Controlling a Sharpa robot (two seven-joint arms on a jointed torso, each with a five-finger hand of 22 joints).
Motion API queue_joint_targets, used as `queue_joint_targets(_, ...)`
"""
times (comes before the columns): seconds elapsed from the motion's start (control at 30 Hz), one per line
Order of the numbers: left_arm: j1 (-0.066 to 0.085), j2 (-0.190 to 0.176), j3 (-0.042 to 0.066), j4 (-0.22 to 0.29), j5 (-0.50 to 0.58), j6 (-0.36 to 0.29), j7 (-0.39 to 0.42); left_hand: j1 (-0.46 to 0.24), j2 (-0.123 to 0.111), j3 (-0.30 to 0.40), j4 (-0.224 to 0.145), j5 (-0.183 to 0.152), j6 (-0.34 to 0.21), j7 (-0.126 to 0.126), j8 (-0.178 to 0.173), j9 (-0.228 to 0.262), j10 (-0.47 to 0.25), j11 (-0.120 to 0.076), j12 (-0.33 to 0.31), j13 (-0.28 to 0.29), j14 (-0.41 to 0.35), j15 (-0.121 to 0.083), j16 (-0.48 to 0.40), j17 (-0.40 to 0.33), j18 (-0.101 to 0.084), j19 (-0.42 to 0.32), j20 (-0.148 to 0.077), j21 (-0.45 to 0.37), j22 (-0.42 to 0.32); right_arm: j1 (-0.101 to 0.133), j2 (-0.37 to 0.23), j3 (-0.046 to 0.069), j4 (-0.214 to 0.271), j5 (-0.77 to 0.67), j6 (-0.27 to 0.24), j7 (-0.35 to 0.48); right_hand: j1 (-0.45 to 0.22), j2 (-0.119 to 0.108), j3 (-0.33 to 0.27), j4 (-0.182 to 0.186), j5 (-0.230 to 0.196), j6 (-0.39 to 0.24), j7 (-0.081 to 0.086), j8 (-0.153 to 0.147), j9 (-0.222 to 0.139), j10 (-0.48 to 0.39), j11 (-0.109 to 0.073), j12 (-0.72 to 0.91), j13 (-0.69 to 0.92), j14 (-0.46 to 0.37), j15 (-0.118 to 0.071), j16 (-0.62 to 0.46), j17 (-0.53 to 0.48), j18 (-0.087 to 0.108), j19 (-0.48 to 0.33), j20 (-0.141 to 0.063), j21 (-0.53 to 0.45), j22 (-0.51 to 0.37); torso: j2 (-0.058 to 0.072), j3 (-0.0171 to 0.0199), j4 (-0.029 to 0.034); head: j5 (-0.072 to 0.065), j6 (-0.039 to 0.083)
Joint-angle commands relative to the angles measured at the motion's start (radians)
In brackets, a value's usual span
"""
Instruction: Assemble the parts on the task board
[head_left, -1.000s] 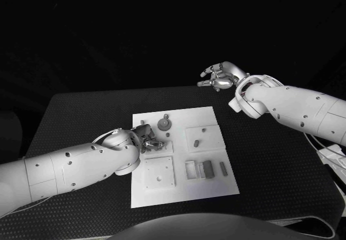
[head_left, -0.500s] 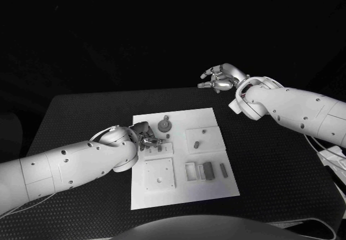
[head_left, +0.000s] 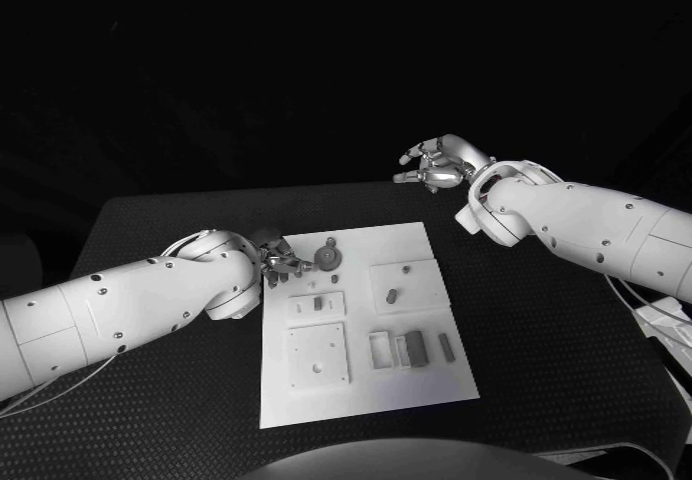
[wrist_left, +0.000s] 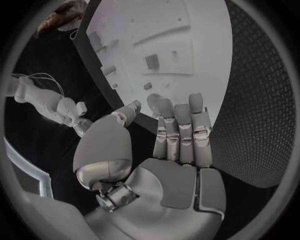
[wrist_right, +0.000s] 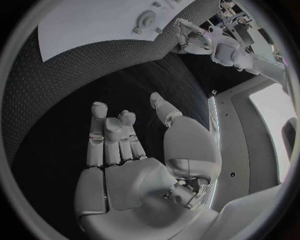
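- Task board (head_left: 361, 375): white plate lying flat in the middle of the black tabletop (head_left: 159, 230).
- Parts: round piece (head_left: 330, 257) near the board's far edge; small peg (head_left: 392, 294) on a raised square; dark block (head_left: 415, 347) and slim bar (head_left: 446, 346) side by side nearer the robot.
- Left hand (head_left: 278, 262): at the board's far-left corner, fingers bent and together, thumb apart, holding nothing.
- Right hand (head_left: 437, 163): raised beyond the tabletop's far edge, well apart from the board, fingers loosely spread, empty.

The left arm reaches in from the lower left of the head view, its left hand (head_left: 280, 263) left of centre with fingers bent and nothing held. The right hand (head_left: 437, 163), upper right, is raised, fingers loosely apart, holding nothing.
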Motion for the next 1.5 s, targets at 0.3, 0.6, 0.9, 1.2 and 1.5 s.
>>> queue_joint_targets(0.3, 0.044, 0.014, 0.0, -0.121, 0.187, 0.044, 0.071, 0.105, 0.047, -0.031, -0.097, -0.004, -0.103, 0.049, -0.032, -0.002, -0.08, 0.055, -0.173, -0.1, -0.081, 0.066, -0.15, -0.066, -0.022, -0.095, 0.062, -0.116, -0.063, -0.001, 0.001, 0.0, -0.009, -0.003, 0.009, 0.006, -0.011, 0.0, 0.001, 0.008, 0.004, 0.04, 0.04, -0.006, -0.002, -0.074, 0.024, 0.005, -0.002, -0.008, 0.001, -0.004, -0.001, 0.011, -0.007, -0.003, -0.004, 0.019, 0.001, 0.0004, -0.0002, 0.006, 0.019)
queue_joint_targets(0.6, 0.061, 0.045, 0.0, -0.217, 0.096, -0.019, 0.152, 0.105, 0.046, -0.053, -0.151, -0.004, -0.155, 0.078, -0.053, -0.023, -0.106, 0.088, -0.291, -0.158, -0.116, 0.107, -0.241, -0.093, -0.019, -0.129, 0.102, -0.192, -0.116, -0.002, 0.004, 0.0, -0.017, -0.002, 0.01, 0.007, -0.01, 0.0, 0.002, 0.007, 0.004, 0.04, 0.04, -0.006, -0.002, -0.074, 0.024, 0.005, -0.002, -0.008, 0.001, -0.004, -0.001, 0.011, -0.007, -0.003, -0.004, 0.019, 0.001, 0.0003, 0.0001, 0.014, 0.036)
queue_joint_targets(0.9, 0.061, 0.08, -0.001, -0.27, -0.029, -0.048, 0.175, 0.12, 0.044, -0.055, -0.189, -0.003, -0.182, 0.098, -0.064, -0.047, -0.148, 0.126, -0.402, -0.22, -0.164, 0.154, -0.328, -0.115, -0.011, -0.173, 0.149, -0.261, -0.165, -0.002, 0.007, 0.0, -0.017, -0.002, 0.011, 0.007, -0.01, 0.0, 0.002, 0.007, 0.004, 0.04, 0.04, -0.006, -0.002, -0.074, 0.024, 0.005, -0.002, -0.008, 0.001, -0.004, -0.001, 0.011, -0.007, -0.003, -0.004, 0.019, 0.002, -0.0003, 0.0004, 0.02, 0.047)
queue_joint_targets(1.2, 0.061, 0.131, -0.002, -0.346, -0.068, 0.063, 0.127, 0.074, 0.042, -0.062, -0.151, -0.004, -0.167, 0.091, -0.051, -0.054, -0.122, 0.121, -0.424, -0.233, -0.151, 0.152, -0.339, -0.107, -0.006, -0.158, 0.15, -0.272, -0.175, -0.002, 0.009, 0.0, -0.017, -0.002, 0.012, 0.006, -0.01, 0.0, 0.002, 0.007, 0.004, 0.04, 0.04, -0.006, -0.002, -0.074, 0.024, 0.005, -0.002, -0.008, 0.001, -0.004, -0.001, 0.011, -0.007, -0.003, -0.004, 0.019, 0.003, 0.0005, -0.0025, 0.022, 0.047)
queue_joint_targets(1.5, 0.06, 0.168, -0.005, -0.401, -0.089, 0.126, 0.104, 0.002, 0.058, -0.069, -0.048, -0.004, -0.132, 0.072, -0.028, -0.056, -0.074, 0.103, -0.424, -0.228, -0.12, 0.135, -0.327, -0.083, 0.002, -0.126, 0.136, -0.27, -0.172, -0.002, 0.013, 0.0, -0.018, -0.003, 0.014, 0.006, -0.01, 0.001, 0.003, 0.007, 0.004, 0.04, 0.04, -0.006, -0.002, -0.074, 0.024, 0.005, -0.002, -0.008, 0.001, -0.004, -0.001, 0.011, -0.007, -0.003, -0.004, 0.019, 0.004, 0.0007, -0.0026, 0.02, 0.043)
